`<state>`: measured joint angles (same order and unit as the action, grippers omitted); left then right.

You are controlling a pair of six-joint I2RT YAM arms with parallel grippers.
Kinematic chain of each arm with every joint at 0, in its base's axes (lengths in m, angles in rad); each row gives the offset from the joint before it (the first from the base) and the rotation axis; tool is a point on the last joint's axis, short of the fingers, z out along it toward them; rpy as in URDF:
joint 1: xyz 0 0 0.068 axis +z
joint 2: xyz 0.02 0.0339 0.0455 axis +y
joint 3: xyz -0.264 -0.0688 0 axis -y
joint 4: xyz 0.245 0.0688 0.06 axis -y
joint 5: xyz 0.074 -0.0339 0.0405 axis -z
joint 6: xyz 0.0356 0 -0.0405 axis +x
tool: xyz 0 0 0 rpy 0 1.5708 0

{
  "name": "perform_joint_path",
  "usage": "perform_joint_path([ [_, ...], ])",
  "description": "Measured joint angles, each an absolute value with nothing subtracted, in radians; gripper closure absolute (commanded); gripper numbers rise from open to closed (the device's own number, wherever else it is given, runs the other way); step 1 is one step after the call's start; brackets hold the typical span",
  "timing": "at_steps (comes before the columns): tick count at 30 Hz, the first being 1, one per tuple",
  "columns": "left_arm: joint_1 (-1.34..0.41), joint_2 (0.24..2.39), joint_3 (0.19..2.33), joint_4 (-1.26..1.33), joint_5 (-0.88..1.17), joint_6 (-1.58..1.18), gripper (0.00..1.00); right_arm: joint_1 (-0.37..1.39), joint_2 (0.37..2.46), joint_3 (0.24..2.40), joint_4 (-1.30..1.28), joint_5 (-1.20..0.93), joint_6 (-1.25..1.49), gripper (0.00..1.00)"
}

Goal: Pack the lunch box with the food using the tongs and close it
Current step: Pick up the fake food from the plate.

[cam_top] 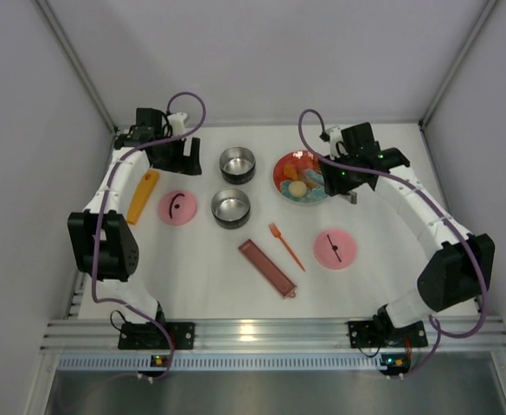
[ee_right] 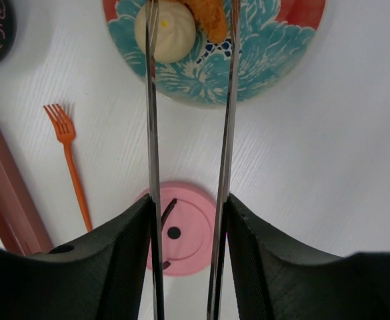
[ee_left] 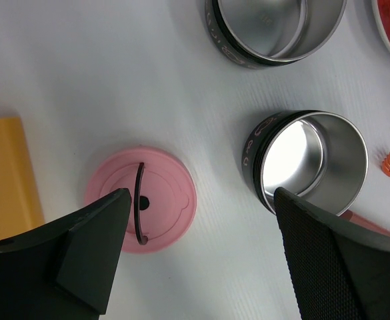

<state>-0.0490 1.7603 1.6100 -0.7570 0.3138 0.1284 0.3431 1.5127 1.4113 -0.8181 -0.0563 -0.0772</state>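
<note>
Right wrist: tongs (ee_right: 152,133) are clamped by the right gripper (ee_right: 188,220) — tips above the plate (ee_right: 261,67); left of the plate, part of a pot is seen.

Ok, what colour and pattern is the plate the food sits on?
The plate is red with teal-blue flowers; the right wrist view shows it best.
</note>
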Motion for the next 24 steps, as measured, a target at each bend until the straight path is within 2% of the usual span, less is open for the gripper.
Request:
perform_joint_path([
  [10,-0.067,1.791,1.61,-0.751,0.306,0.093,0.09,0.391,1.423,1.25,-0.784,-0.095,0.039,0.54],
  [24,-0.067,1.796,1.596,-0.741,0.307,0.08,0.08,0.397,1.448,1.216,-0.723,-0.076,0.122,0.5],
])
